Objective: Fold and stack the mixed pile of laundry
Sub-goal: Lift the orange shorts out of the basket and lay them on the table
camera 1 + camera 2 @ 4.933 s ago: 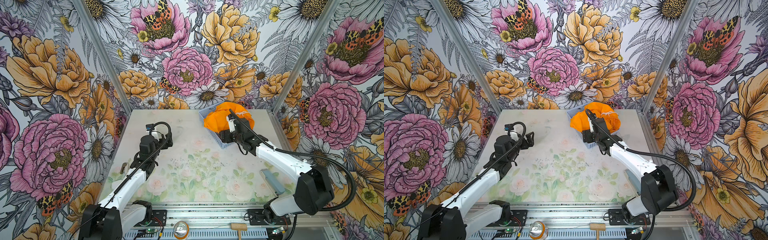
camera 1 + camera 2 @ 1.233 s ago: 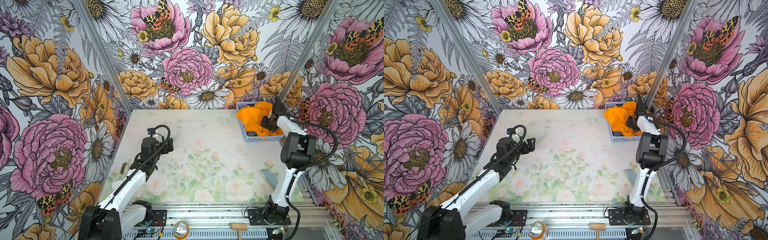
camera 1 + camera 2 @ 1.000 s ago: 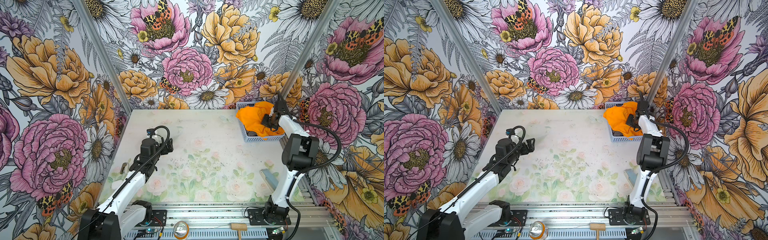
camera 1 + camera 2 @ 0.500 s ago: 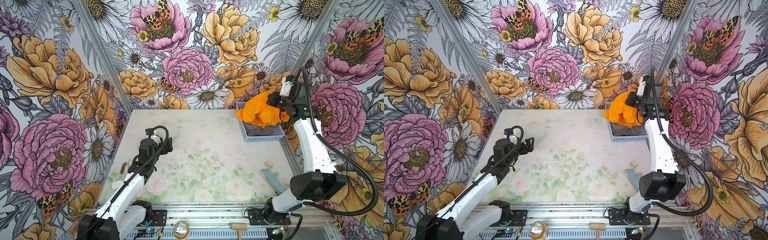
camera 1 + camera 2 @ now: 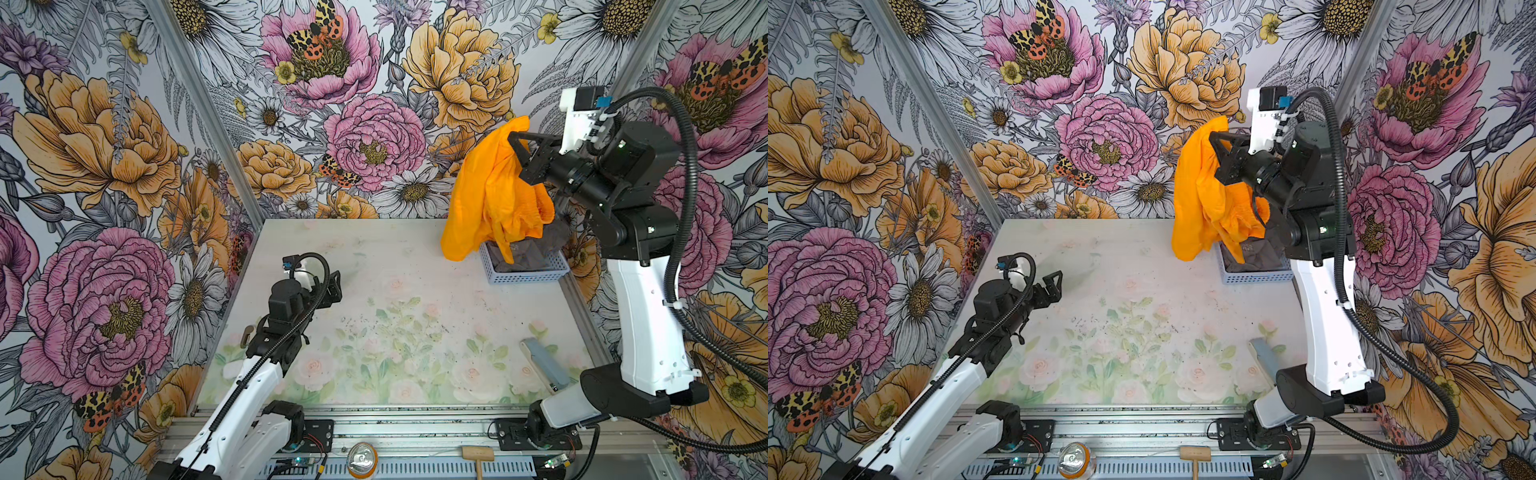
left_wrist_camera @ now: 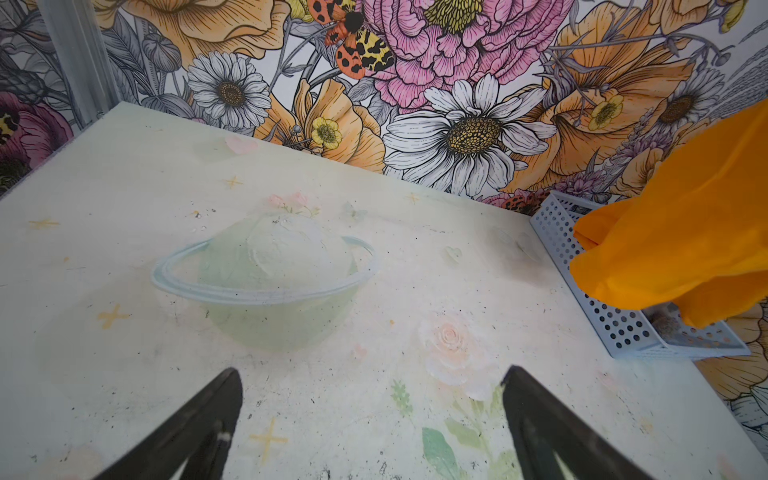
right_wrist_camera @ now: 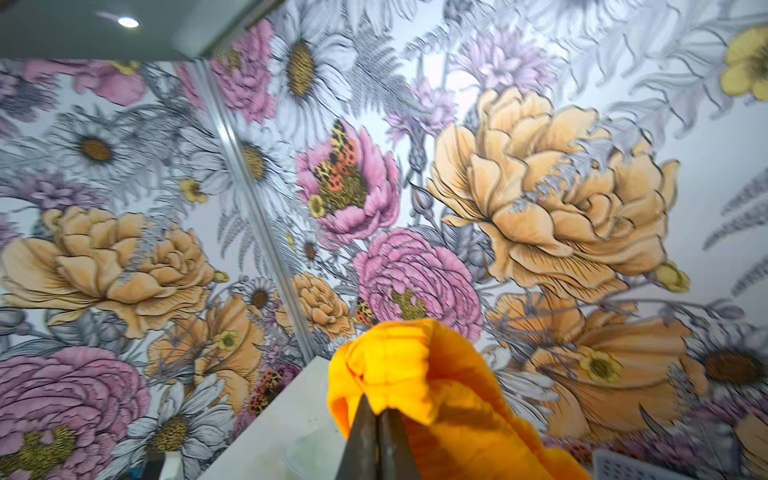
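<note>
We find the right gripper raised high above the far right corner of the table. Its jaws are pressed together on a fold of the orange shorts. The right wrist view confirms the pinch: the two fingers meet on a bunched edge of the cloth. In both top views the shorts hang free from that grip. Their lower part dangles over the pale blue basket and past its left wall, clear of the tabletop as far as we can judge. The dark grey towel lies crumpled inside the basket. The left gripper hovers low over the left part of the table, jaws spread wide and holding nothing, well apart from the basket.
</note>
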